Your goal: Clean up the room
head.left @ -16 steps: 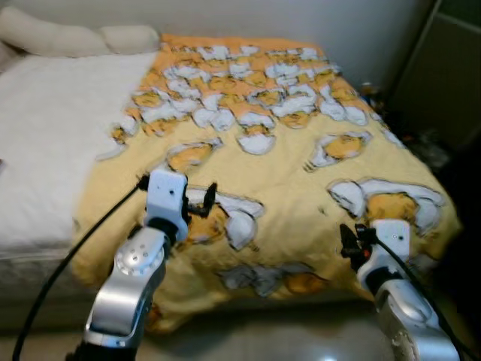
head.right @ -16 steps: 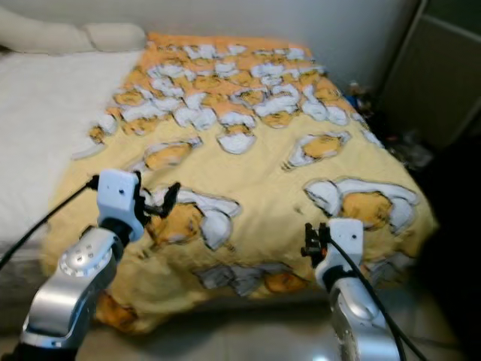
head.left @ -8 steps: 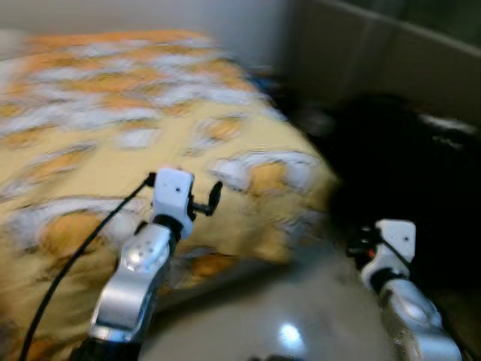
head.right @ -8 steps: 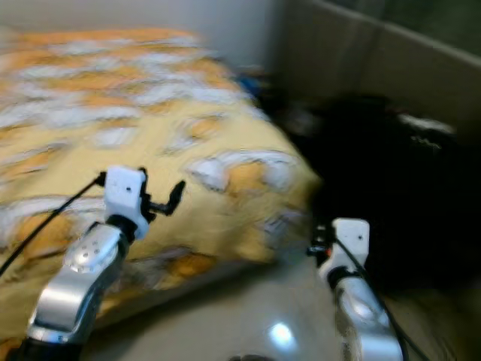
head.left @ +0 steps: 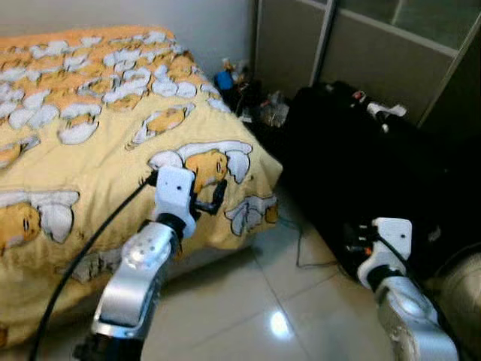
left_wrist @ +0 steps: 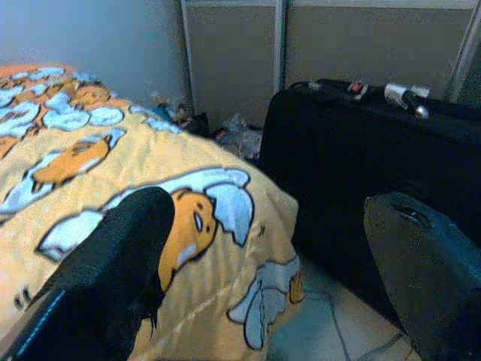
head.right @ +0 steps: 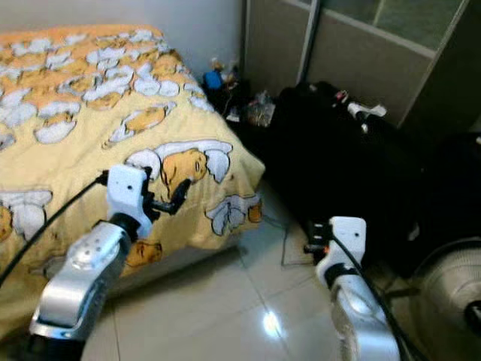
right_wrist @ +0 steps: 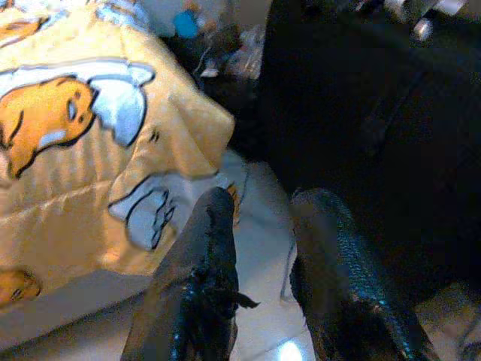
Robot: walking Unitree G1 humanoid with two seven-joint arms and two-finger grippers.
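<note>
A yellow blanket (head.left: 90,135) with cartoon egg prints covers the bed on the left, its corner hanging toward the tiled floor. Small clutter (head.left: 242,89), including a blue item, lies in the corner between the bed and the wardrobe. My left gripper (head.left: 207,198) is held up over the blanket's hanging corner, open and empty; its fingers (left_wrist: 113,278) stand wide apart in the left wrist view. My right gripper (head.left: 353,238) hovers low in front of a large black suitcase (head.left: 353,158), with a narrow gap between its fingers (right_wrist: 203,286) and nothing in it.
Sliding wardrobe doors (head.left: 361,53) stand behind the suitcase. A white-handled item (head.left: 385,111) lies on top of it. A thin cable (head.left: 301,252) trails over the glossy tiles, and a fan (head.right: 451,293) stands at the lower right.
The view has swung to the right, from the bed to its corner, the suitcase and the wardrobe. Both arms keep the same raised pose.
</note>
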